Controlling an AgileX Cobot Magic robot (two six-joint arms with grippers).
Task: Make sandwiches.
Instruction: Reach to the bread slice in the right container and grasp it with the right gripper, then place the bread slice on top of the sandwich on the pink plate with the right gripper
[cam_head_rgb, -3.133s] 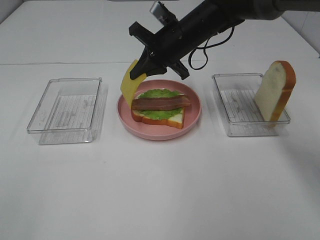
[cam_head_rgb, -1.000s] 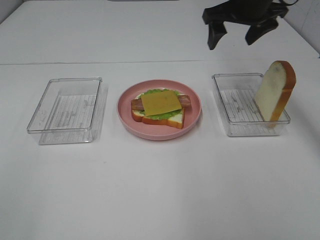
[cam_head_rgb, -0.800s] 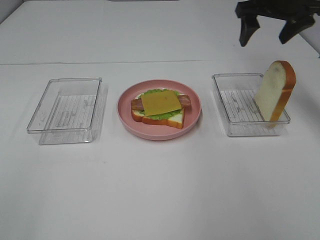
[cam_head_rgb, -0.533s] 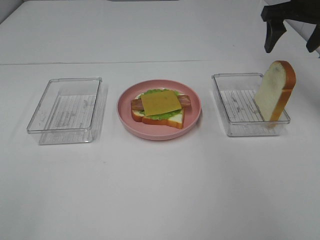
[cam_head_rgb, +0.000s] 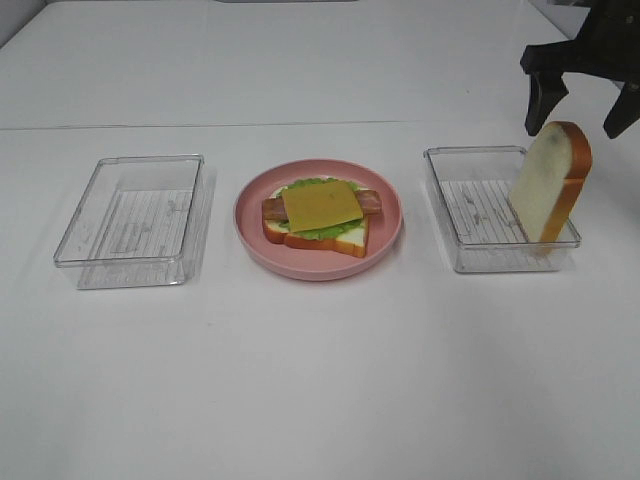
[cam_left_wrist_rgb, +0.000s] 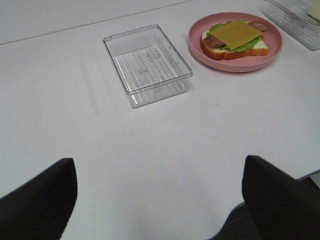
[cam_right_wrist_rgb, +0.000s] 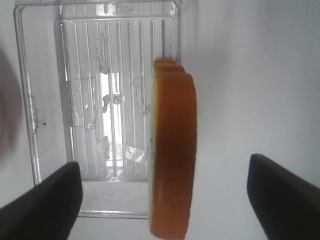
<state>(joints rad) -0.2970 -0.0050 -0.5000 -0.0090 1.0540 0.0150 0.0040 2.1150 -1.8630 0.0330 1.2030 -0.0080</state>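
Left of the pink plate we saw an empty clear tray. On the plate lay the sandwich, cheese uppermost (no top slice). Right of the plate, a bread slice stood on edge in another tray, the right gripper spread above it. The left gripper was spread too.

A plain white desk fills nearly the whole exterior view, smooth and matte under even, soft light that casts only faint shadows. A thin seam runs straight across it toward the back, dividing the surface into two panels. In the left wrist view the desk's near edge shows, with darker floor below it.
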